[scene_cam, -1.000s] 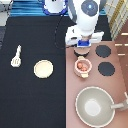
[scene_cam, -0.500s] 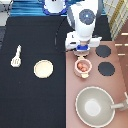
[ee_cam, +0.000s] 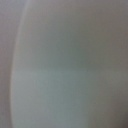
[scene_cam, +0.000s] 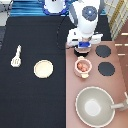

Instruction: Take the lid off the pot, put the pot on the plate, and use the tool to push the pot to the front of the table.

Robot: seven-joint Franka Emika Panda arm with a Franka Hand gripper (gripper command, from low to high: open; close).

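Observation:
The pale-pink pot (scene_cam: 82, 65) stands uncovered on the pinkish-brown stove counter (scene_cam: 119, 82), and its reddish-orange inside shows. My gripper (scene_cam: 83, 48) hangs just toward the exterior view's top from the pot, over a black burner. The lid is out of view. On the black table (scene_cam: 35, 102), the cream-tan plate (scene_cam: 43, 68) lies bare to the pot's left in the exterior view. The cream tool (scene_cam: 16, 56) lies further left. A blank pale-grey surface fills the wrist view.
The large grey-beige pan (scene_cam: 95, 106) sits on the stove counter at the exterior view's bottom right, handle pointing right. Two black burners (scene_cam: 103, 51) lie to the right of the pot. The robot's base stands at the top.
The arm has shifted only slightly above the pot. The pot, the plate and the tool lie where they were.

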